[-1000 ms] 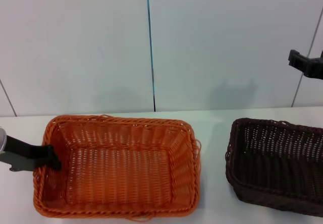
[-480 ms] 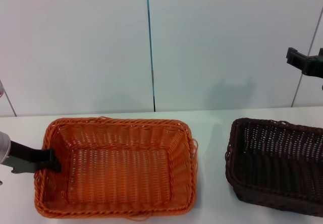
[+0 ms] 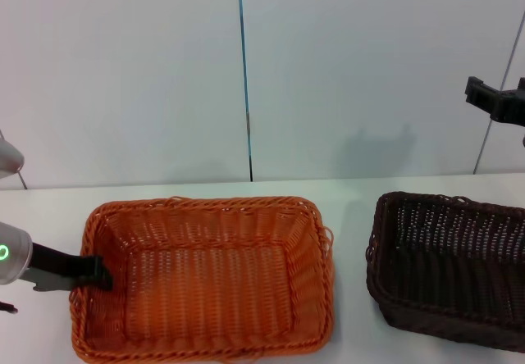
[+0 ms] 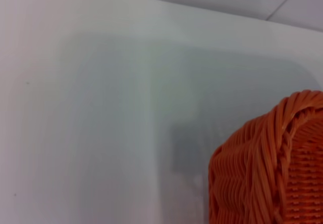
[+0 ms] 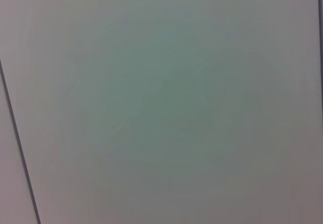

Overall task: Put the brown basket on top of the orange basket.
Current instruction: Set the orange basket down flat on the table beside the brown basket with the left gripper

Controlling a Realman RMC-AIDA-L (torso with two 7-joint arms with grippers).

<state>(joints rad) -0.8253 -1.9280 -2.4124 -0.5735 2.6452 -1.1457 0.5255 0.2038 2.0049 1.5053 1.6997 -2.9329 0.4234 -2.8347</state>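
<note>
Head view: orange basket (image 3: 205, 278) sits on the white worktop (image 3: 349, 216), left-centre. Compared with a second ago it has shifted a bit to the right and toward the camera, and its outline has turned slightly; its near rim now runs close to the frame bottom. Left pincer (image 3: 86, 271) is at the basket's left short wall, dark fingers clamped on the rim there, one finger reaching inside the basket. Left arm body has come further into frame at the left edge, a green light showing on it. Brown basket (image 3: 451, 266) stands on the worktop at the right, well apart from the orange one, same place as before; its right end is cut off by the frame edge. Right pincer (image 3: 497, 102) hangs high at the right edge in front of the wall, well above the brown basket, barely moved since earlier. Only part of it shows, so cannot tell whether its fingers are wide or narrow.

Left wrist view: a corner of the orange basket (image 4: 275, 168), braided rim and woven side, over plain white worktop (image 4: 101, 123). The pincer's own fingers are not visible here.

Right wrist view: only blank pale wall panel (image 5: 166, 103) with a dark seam along each side; no basket and no pincer visible.
</note>
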